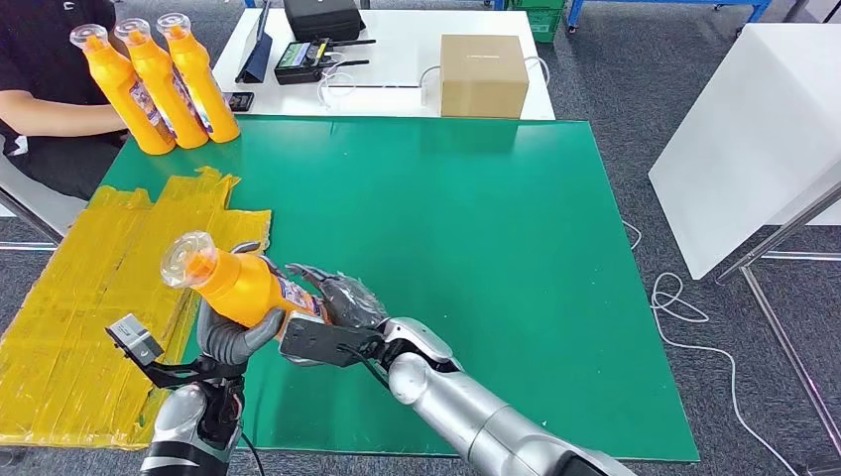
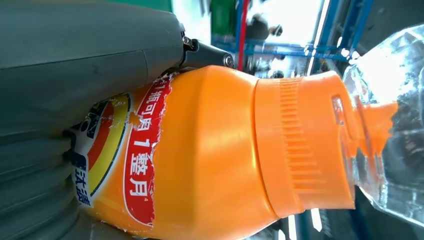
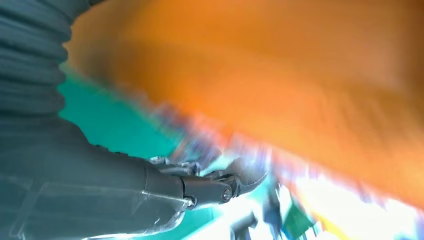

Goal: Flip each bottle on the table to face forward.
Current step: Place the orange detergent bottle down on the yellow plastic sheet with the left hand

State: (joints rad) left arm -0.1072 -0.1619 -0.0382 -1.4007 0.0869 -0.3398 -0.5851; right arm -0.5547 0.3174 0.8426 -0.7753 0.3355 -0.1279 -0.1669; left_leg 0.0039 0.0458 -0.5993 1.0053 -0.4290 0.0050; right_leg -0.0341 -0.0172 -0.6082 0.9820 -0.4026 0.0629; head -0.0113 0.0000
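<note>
Orange fills the wrist views, because the bottle [image 2: 210, 160] sits right against both cameras. From the head view, the left hand [image 1: 230, 337] holds this bottle [image 1: 243, 283] from below, with its fingers wrapped around the fat body, and the bottle is lifted off the green tabletop [image 1: 476, 228] and tipped so its clear cap [image 1: 186, 258] points up and to the left. The right hand [image 1: 337, 302] is pressed against the other end of the bottle, near the label, but I cannot tell if its fingers are really gripping or just touching. The bottle could slip here. It looks smooth and round, and it is being passed or turned between two hands, so if one hand lets go before the other has a good hold, it could drop onto the tabletop and roll. It is tilted too, so it might slide out bottom first. The torn label [image 2: 145, 155] could also peel more under the fingers. Three more bottles [image 1: 159, 79] stand at the far left corner, next to a person's arm [image 1: 60, 117], well away from the hands.
</note>
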